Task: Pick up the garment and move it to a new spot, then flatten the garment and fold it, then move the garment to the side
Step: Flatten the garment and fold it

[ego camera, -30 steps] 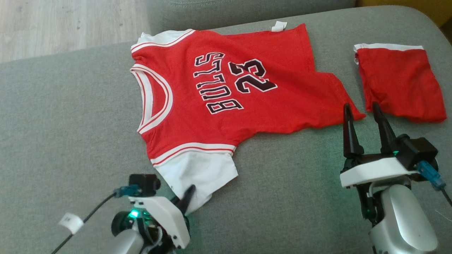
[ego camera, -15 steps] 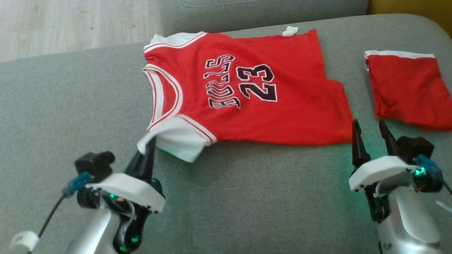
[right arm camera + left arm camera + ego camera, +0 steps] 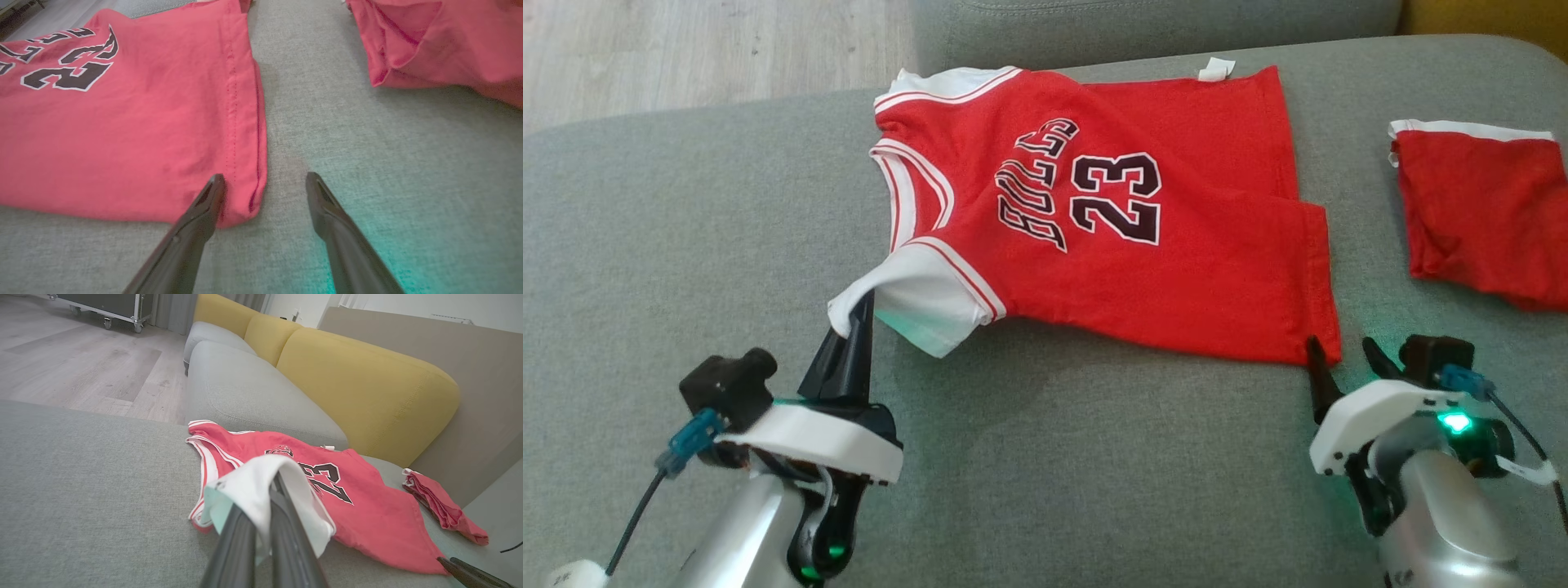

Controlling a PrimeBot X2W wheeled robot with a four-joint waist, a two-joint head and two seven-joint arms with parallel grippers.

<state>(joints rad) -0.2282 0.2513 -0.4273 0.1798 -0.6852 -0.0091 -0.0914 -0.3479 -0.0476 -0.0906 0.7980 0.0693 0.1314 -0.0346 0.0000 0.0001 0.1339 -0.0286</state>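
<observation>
Jersey corner [image 3: 245,200] between tips of gaping right pincer [image 3: 264,177], per right wrist view

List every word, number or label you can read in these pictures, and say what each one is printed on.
"23": black numerals edged in white, on the chest of the red jersey.
"BULLS": black letters beside the number on the same jersey; the cloth is creased there, so the last letters are distorted and hard to make out.
White tag at the jersey's hem: too small to read.
</observation>
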